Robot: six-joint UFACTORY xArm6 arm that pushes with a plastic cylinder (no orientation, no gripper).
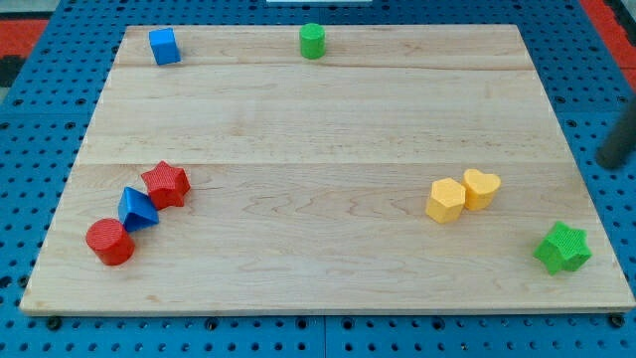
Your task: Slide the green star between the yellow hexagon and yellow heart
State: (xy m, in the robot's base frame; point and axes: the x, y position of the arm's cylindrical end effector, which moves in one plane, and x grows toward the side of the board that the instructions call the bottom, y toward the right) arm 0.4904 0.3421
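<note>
The green star (562,248) lies near the board's right edge at the view's lower right. The yellow hexagon (446,200) and the yellow heart (481,188) sit side by side and touching, up and to the left of the star. A dark rod enters at the view's right edge; its lower end, my tip (608,162), is off the board, up and to the right of the green star and well apart from it.
A red star (166,184), a blue triangular block (137,209) and a red cylinder (109,242) cluster at the lower left. A blue cube (164,46) and a green cylinder (312,41) sit along the top edge of the wooden board (318,119).
</note>
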